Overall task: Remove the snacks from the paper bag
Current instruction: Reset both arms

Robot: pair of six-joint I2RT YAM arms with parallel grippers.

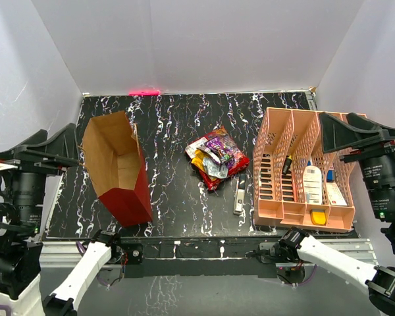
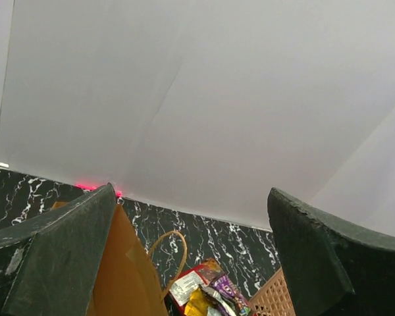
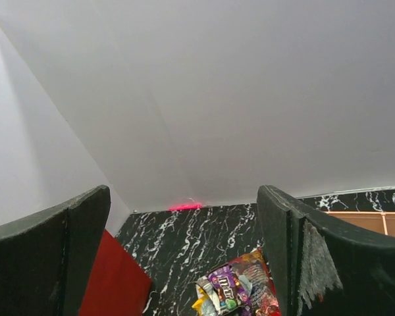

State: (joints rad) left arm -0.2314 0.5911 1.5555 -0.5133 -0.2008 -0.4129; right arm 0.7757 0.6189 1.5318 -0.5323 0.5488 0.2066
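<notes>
The paper bag point(image 1: 115, 164) stands at the table's left, mouth open upward, brown inside, red outside. I see no packet in the part of its inside that shows. The snacks point(image 1: 216, 157) lie in a pile of red, purple, yellow and silver packets on the table's middle, right of the bag. My left gripper point(image 1: 71, 143) is open and empty, raised at the left, beside the bag. My right gripper point(image 1: 332, 137) is open and empty, raised at the right. The left wrist view shows the bag point(image 2: 118, 276) and snacks point(image 2: 204, 289). The right wrist view shows them too: bag point(image 3: 115, 283), snacks point(image 3: 237, 286).
A salmon-orange file rack point(image 1: 303, 168) lies at the right and holds a white bottle point(image 1: 311, 183) and small items. A slim grey-and-white gadget point(image 1: 239, 193) lies between the snacks and the rack. White walls enclose the black marbled table point(image 1: 178, 118).
</notes>
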